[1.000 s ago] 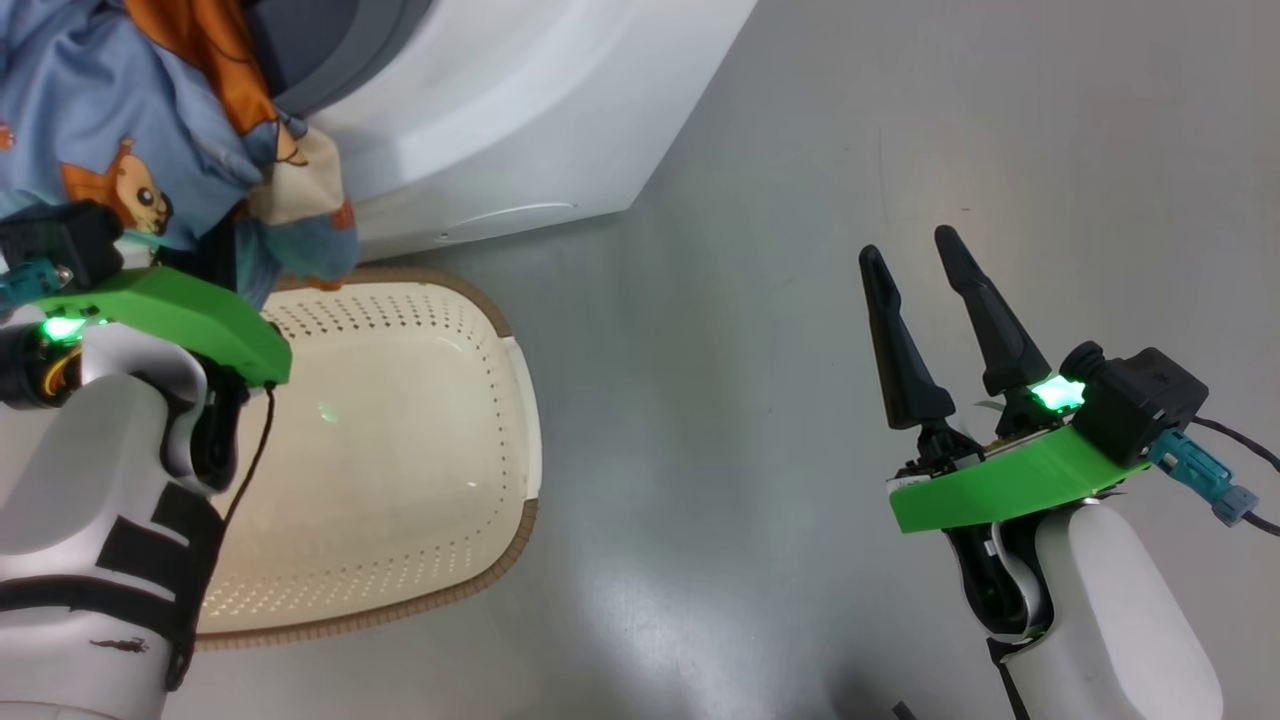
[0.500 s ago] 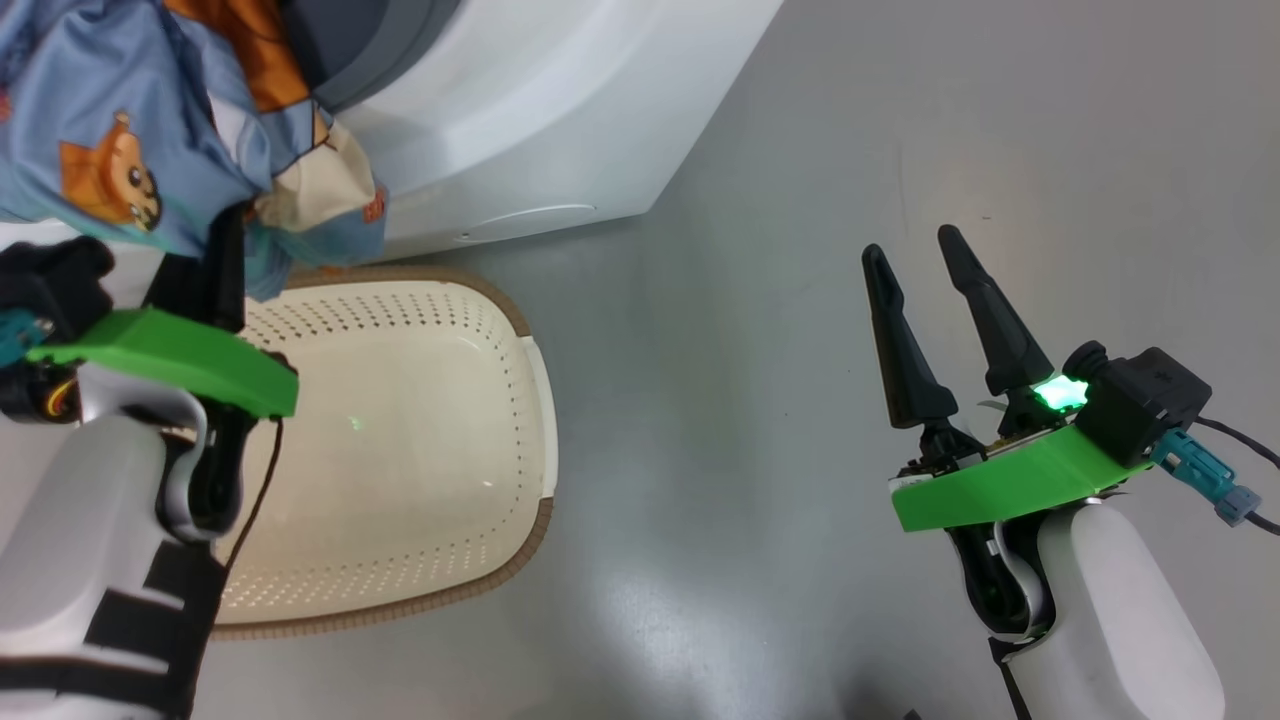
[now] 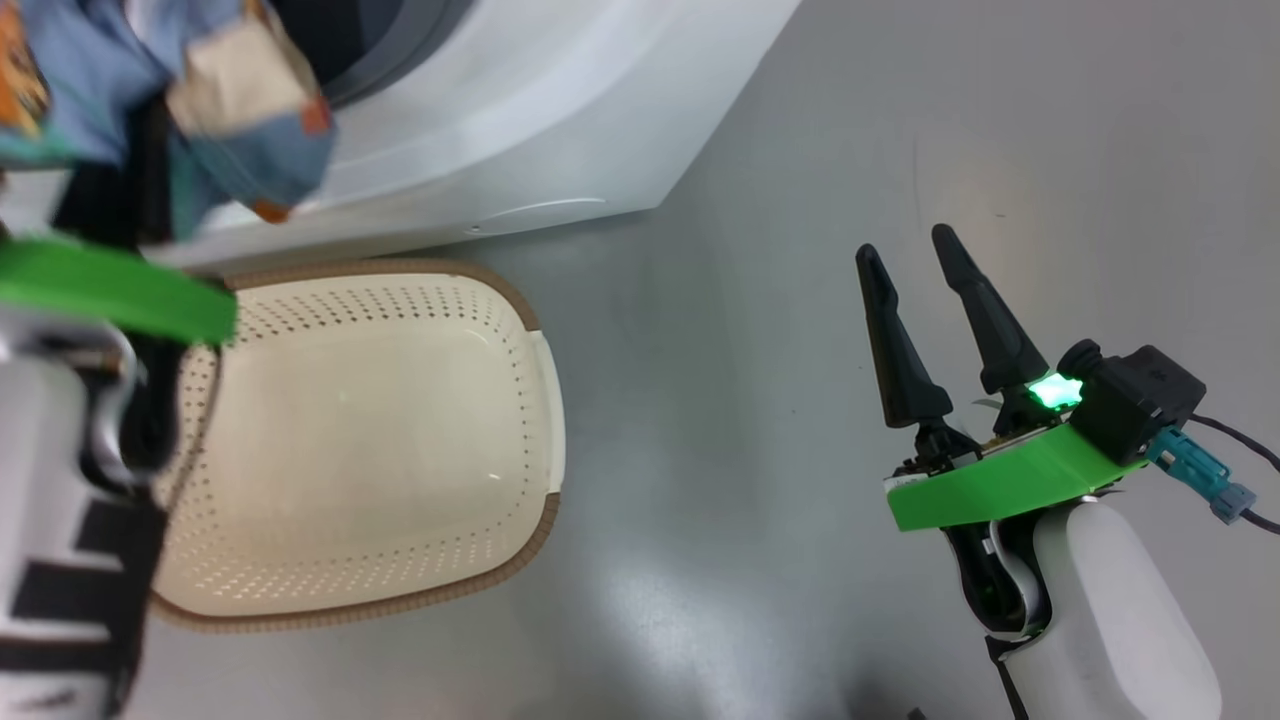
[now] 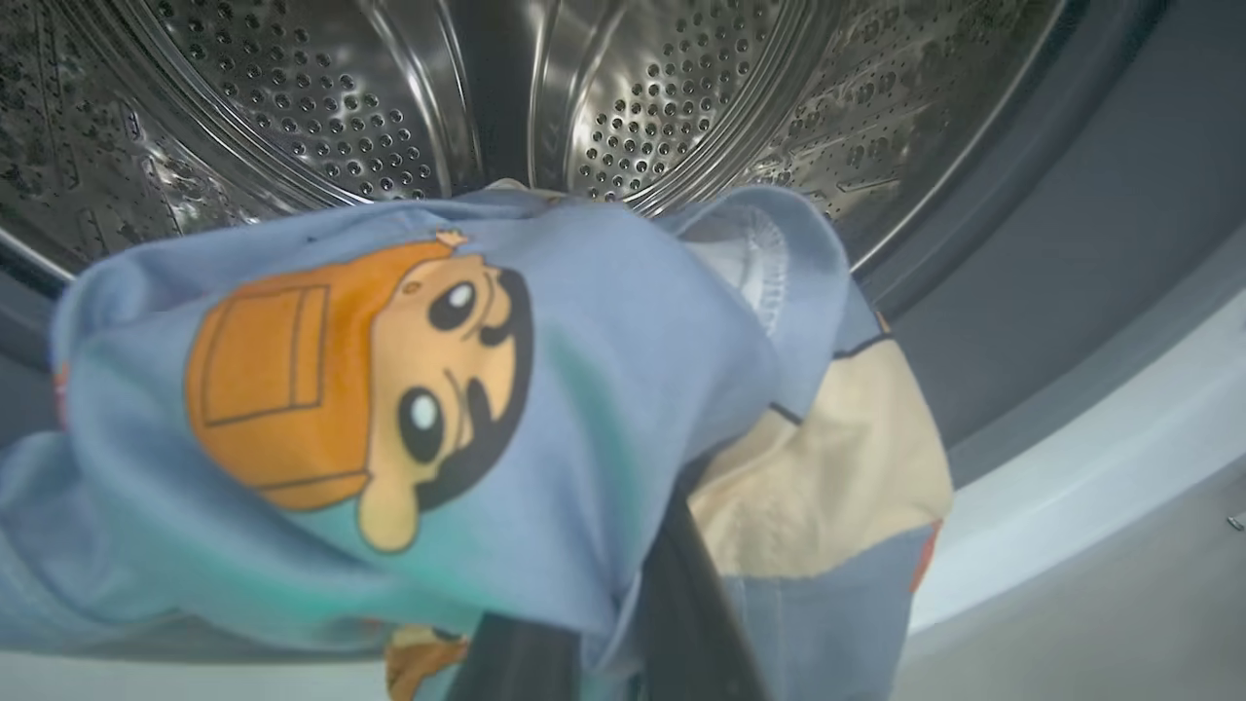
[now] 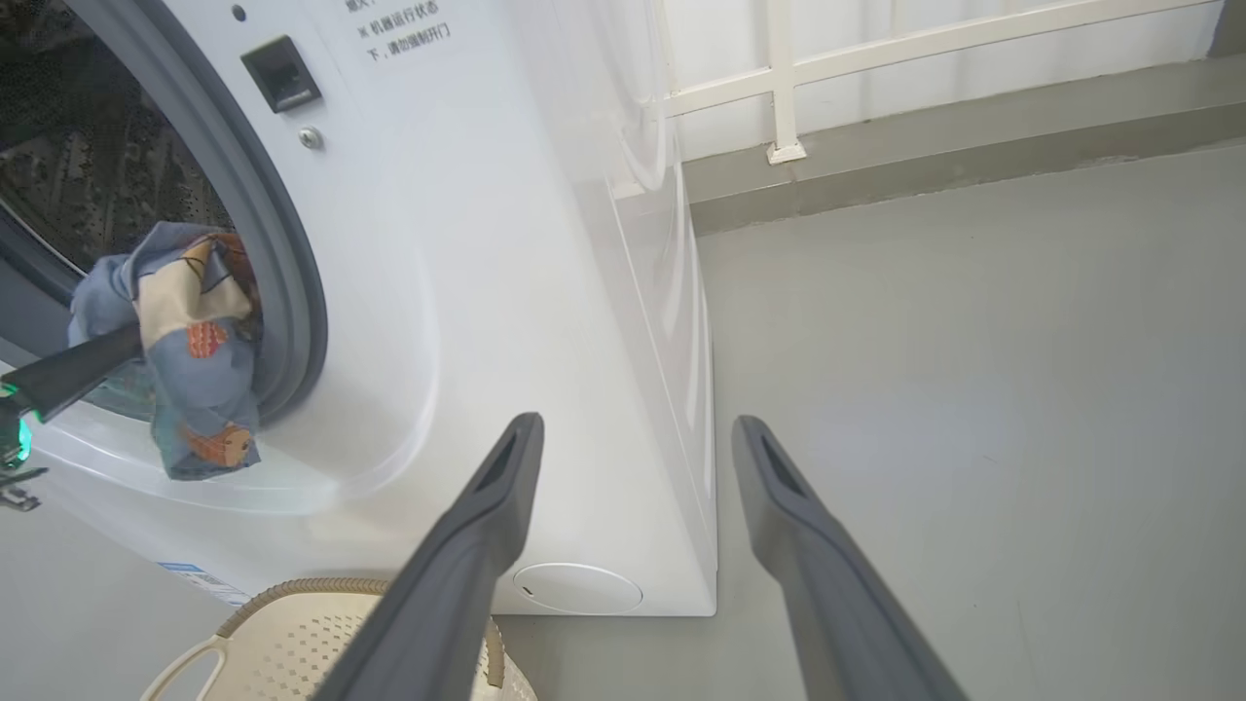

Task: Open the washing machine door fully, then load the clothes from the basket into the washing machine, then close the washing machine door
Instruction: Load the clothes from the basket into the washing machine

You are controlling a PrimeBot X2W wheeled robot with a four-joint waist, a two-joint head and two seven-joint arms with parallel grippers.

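Washing machine (image 3: 520,130) open, clothes (image 4: 545,389) at its mouth
The empty basket (image 3: 540,400) sits on the floor (image 3: 800,150) before the machine; the left pincer (image 5: 107,355), clamped on the blue printed clothes, holds them at the steel drum (image 4: 623,117) rim; the right pincer (image 3: 905,242) stands wide above the floor

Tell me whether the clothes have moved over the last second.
Yes. The clothes have risen off the far rim of the basket, toward the opening of the washing machine.

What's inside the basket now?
The basket shows just its bare smooth floor. The left forearm covers its left edge, so that strip cannot be checked. The clothes are up at the washing machine's opening.
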